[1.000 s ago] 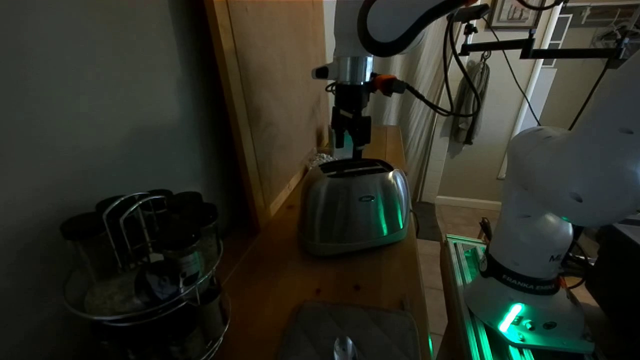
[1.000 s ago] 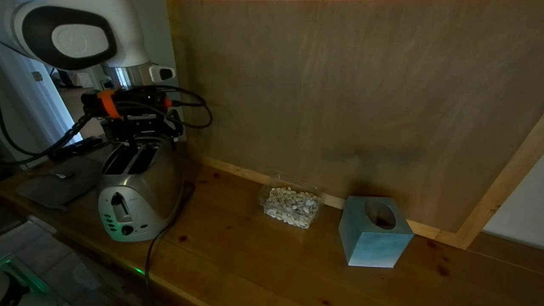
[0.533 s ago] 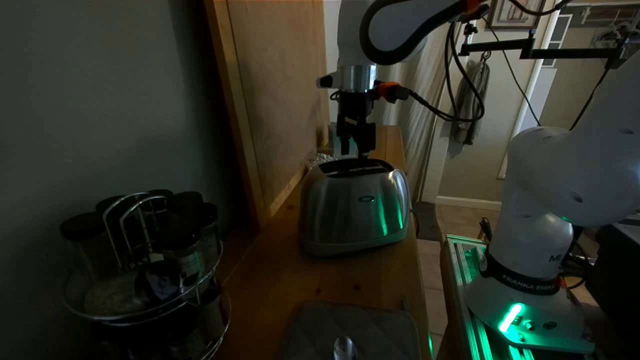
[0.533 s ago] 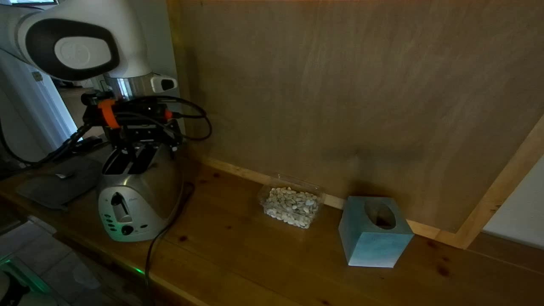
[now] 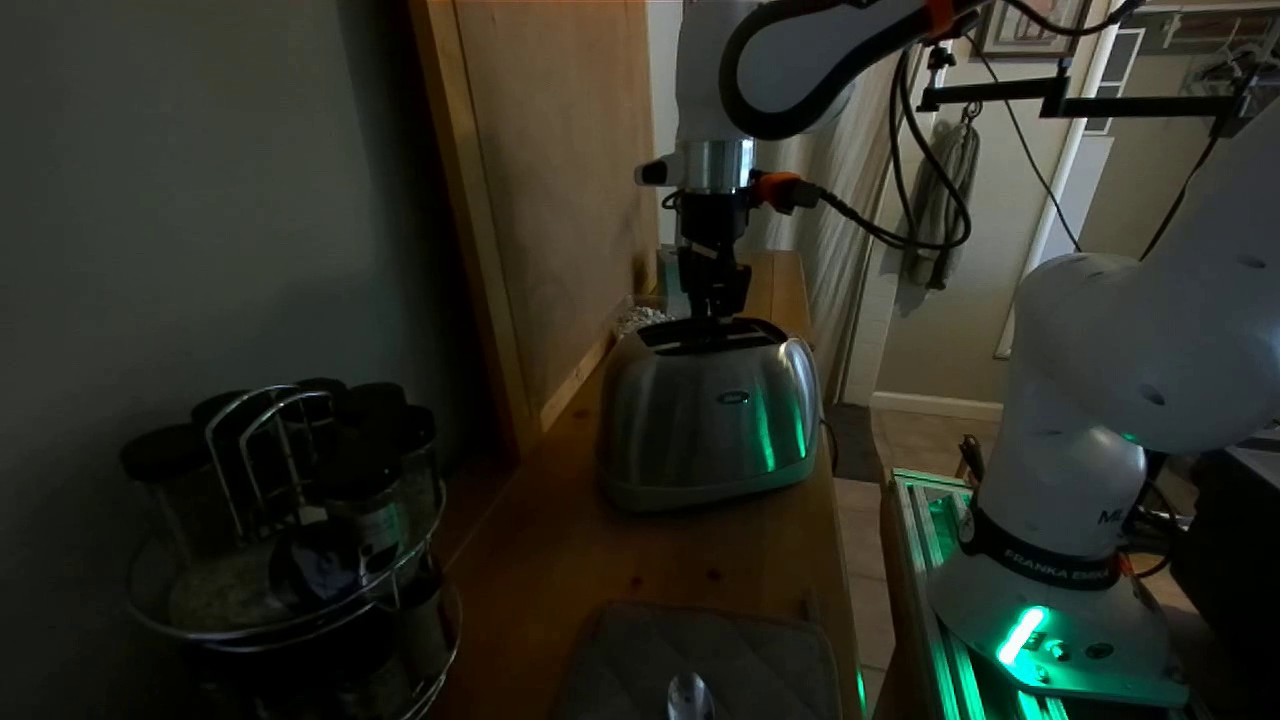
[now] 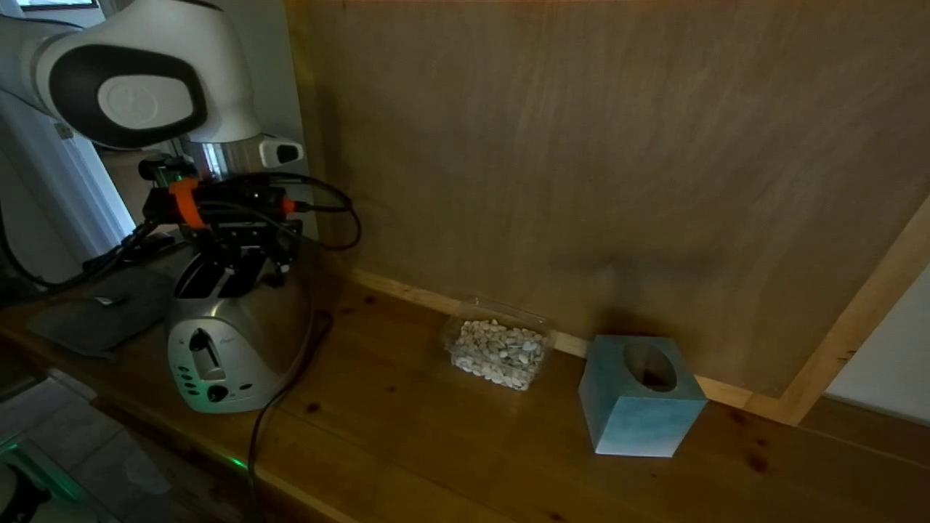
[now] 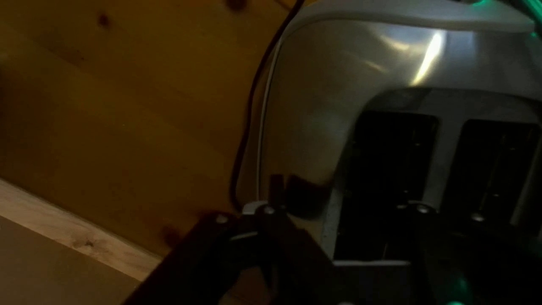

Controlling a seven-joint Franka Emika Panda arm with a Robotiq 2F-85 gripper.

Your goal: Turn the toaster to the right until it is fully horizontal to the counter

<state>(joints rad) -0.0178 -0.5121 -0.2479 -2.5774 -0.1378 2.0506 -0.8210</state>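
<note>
A silver toaster (image 5: 715,430) stood upright near the edge of a brown wooden counter (image 6: 407,436), turned at a slant, its cord (image 6: 253,454) trailing across the wood. At its top was the end effector (image 7: 347,206), jaws partly apart, one at the bread slots (image 7: 389,169), the other by the outer metal, seemingly clamping nothing; whether either touched could not be told. The toaster looked rigid, fairly light and slick-sided, likely to pivot on its base; the wall between slot and side, near one end, seemed the best hold.
</note>
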